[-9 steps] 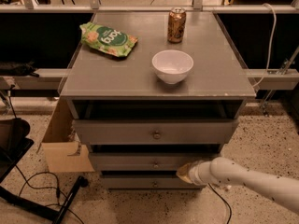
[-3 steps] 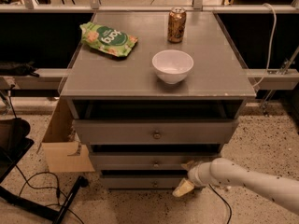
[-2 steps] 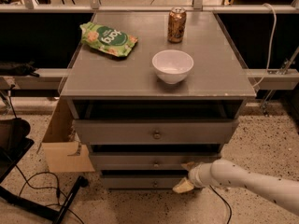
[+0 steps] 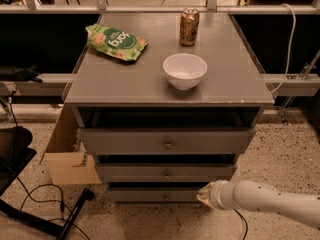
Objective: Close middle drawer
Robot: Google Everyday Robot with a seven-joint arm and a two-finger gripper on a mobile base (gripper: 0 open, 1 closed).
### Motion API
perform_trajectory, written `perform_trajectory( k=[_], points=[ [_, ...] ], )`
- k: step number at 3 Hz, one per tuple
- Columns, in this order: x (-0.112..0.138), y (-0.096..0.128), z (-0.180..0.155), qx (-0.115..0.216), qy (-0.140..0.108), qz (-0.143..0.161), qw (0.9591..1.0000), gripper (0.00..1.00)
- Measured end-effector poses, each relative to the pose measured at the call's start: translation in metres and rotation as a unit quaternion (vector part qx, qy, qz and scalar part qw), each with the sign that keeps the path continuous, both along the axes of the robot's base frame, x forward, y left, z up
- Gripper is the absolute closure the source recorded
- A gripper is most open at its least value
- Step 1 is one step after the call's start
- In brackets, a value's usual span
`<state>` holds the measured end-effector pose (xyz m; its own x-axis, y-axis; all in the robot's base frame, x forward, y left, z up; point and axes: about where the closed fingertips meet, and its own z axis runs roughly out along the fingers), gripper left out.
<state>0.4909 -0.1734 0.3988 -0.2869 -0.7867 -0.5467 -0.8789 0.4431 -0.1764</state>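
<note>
The middle drawer is a grey front with a small round knob in the cabinet. It stands out a little from the cabinet, under the taller top drawer, which stands out further. The slim bottom drawer lies below it. My gripper is at the end of a white arm coming in from the lower right. It is low, at the right end of the bottom drawer's front, just below the middle drawer's right corner.
On the cabinet top are a white bowl, a brown can and a green snack bag. A cardboard box stands at the cabinet's left. Cables and a dark stand lie on the floor at the lower left.
My gripper rose a little, then drew back slightly to the right. The drawers look unchanged.
</note>
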Motion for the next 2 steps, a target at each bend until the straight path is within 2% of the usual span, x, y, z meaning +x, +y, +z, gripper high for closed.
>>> perform_trajectory(
  k=[1,2],
  points=[
    [-0.053,-0.028,0.045,-0.062,0.028,-0.023,0.9974,0.96],
    [-0.102,-0.040,0.075,-0.104,0.065,-0.034,0.9919,1.00]
  ],
)
